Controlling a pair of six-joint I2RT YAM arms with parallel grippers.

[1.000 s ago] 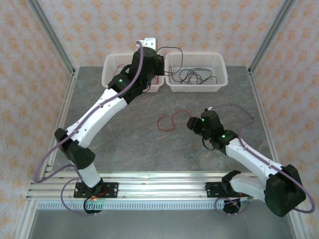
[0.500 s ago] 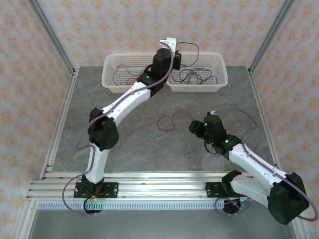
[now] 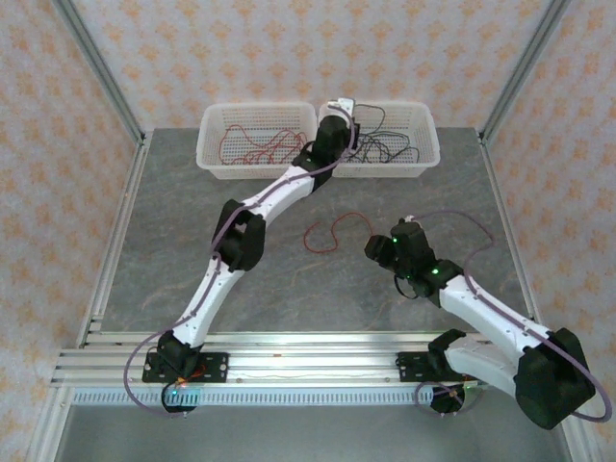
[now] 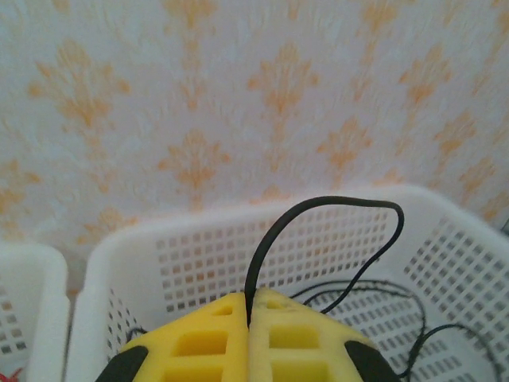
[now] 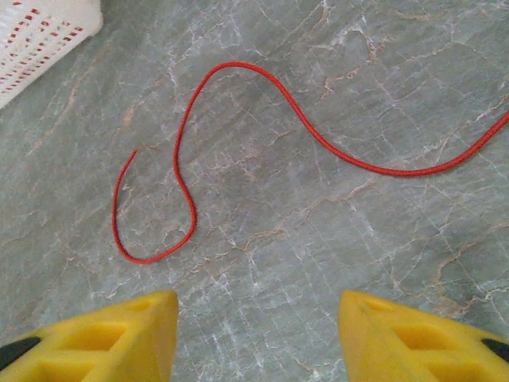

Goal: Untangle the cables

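1. Cables: noted black cable (image 4: 334,204) clamped between shut fingers of left gripper (image 4: 249,306), over right-hand basket (image 4: 103,267) at far edge of table (image 3: 318,298).
2. Noted red cable (image 5: 232,64) lying loose mid-table beneath right gripper (image 5: 256,302), fingers apart, empty.
3. Judged best: lower into basket before releasing, so the springy loop stays inside the rim.

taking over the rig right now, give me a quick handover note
Left end effector: shut on a black cable, held above the right basket, where other black cables lie.
Right end effector: open, holding nothing, above a loose red cable on the table.
Done: red cables sit in the left basket.
Left: release the black one, bin the loose red one.
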